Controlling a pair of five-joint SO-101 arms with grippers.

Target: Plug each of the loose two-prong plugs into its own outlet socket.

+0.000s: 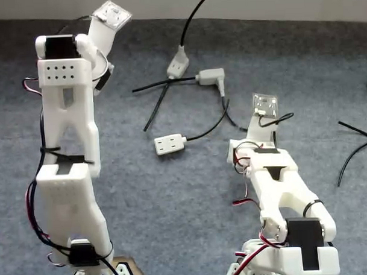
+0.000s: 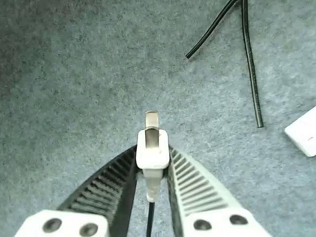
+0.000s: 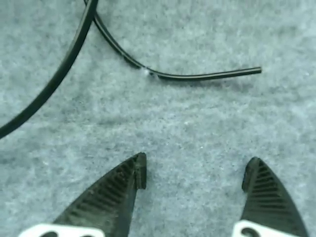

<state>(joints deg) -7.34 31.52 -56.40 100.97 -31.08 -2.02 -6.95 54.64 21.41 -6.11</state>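
Left wrist view: left gripper (image 2: 153, 173) jaws clamp a white two-prong plug (image 2: 152, 150), prongs jutting ahead of them | outlet socket (image 2: 302, 132) lies well beyond, aside | right gripper (image 3: 195, 173) jaws wide over carpet (image 3: 197, 123) | risk: plug may pivot in grip; unanchored socket may slide on insertion.

Left pincer (image 2: 153, 154) clamped, right pincer (image 3: 197, 162) spread, apparently held low.

Fuzzy matt grey carpet (image 2: 69, 69), smooth white plastic plug (image 2: 152, 150) (dull metal prongs (image 2: 151, 120)), glossy black cable (image 3: 197, 76), matt white plastic arms (image 1: 68, 117).
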